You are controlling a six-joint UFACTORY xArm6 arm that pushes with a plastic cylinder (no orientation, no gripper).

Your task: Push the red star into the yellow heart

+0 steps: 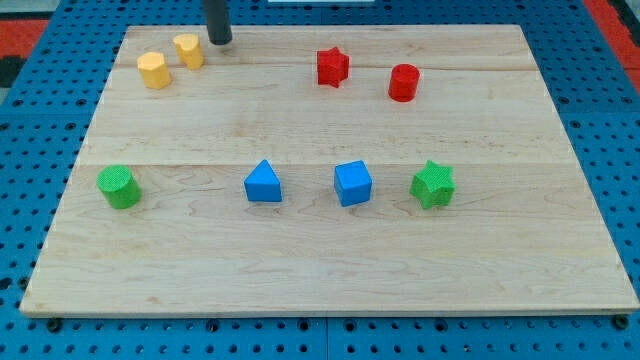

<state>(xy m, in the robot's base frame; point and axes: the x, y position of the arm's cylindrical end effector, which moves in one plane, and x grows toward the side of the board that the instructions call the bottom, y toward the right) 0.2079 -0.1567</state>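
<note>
A lab or test bench is showing here. A pale wooden tabletop (pixel 330 270) is lying on a blue pegboard (pixel 610 120) studded with regular holes, the kind used for mounting rigs. Small coloured plastic blocks (pixel 353 183) are sitting spread out on it, and a dark rod (pixel 217 20) is reaching down from the view's top.

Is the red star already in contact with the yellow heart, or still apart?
Apart. The red star sits well to the view's right of the yellow heart; my tip is beside the heart.
</note>
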